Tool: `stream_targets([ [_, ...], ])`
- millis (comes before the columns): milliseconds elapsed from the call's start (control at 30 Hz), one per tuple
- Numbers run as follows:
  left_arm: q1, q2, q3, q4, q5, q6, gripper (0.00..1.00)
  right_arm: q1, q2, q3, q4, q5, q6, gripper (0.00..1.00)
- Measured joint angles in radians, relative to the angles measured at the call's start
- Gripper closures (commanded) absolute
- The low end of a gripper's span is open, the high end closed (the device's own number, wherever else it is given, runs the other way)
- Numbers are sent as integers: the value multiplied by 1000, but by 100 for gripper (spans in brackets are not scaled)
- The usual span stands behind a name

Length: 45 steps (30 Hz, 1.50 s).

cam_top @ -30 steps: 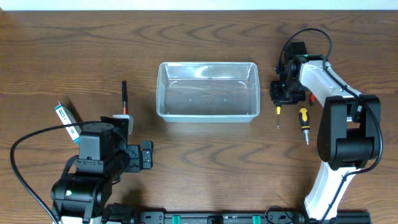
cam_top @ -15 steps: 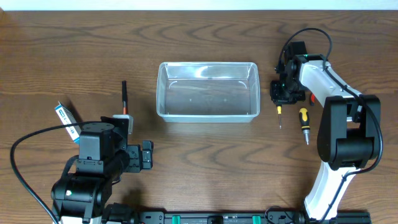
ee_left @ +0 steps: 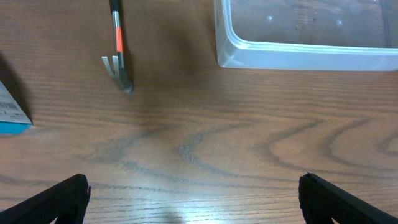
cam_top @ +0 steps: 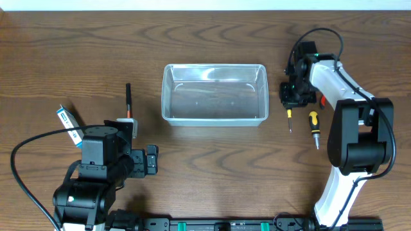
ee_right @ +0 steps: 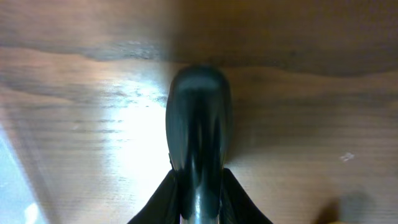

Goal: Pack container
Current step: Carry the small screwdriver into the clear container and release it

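The container (cam_top: 214, 93) is a clear rectangular tub with rounded corners and a raised rim; wood grain shows through its floor. It stands at the middle of the table (cam_top: 212, 38). Just to its right, the right tool (cam_top: 295, 96) is clamped on a dark-handled screwdriver (ee_right: 199, 118). The left tool (ee_left: 193, 183) sits front left, fingers wide apart.

One clear container (cam_top: 215, 93) sits mid-worktop (cam_top: 212, 167). Two screwdrivers on the right: the small screwdriver (cam_top: 288, 117) and the bigger screwdriver (cam_top: 314, 127). One claw hammer, one blue-and-white box (cam_top: 67, 122). Two arms: left arm (cam_top: 90, 173), right arm (cam_top: 350, 135).
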Motion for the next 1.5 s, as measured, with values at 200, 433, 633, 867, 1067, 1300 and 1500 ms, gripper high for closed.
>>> stream_targets([
  [200,20,1,16,1,0,0,2,1,-70,151,-87,9,-18,99],
  [433,189,1,109,5,-32,-26,2,100,-270,285,-122,5,-256,99],
  [633,360,1,129,6,-58,-63,2,313,-311,302,-109,-32,-534,99],
  [867,408,1,129,6,-53,-77,2,422,-212,302,-59,-69,-703,99],
  [1067,408,1,129,6,-49,-79,2,423,-56,301,-51,-151,-791,98],
  [1300,408,1,129,4,-43,-79,2,423,84,301,-49,-212,-827,89],
  [1500,408,1,129,3,-40,-79,2,423,132,301,-58,-227,-838,71],
])
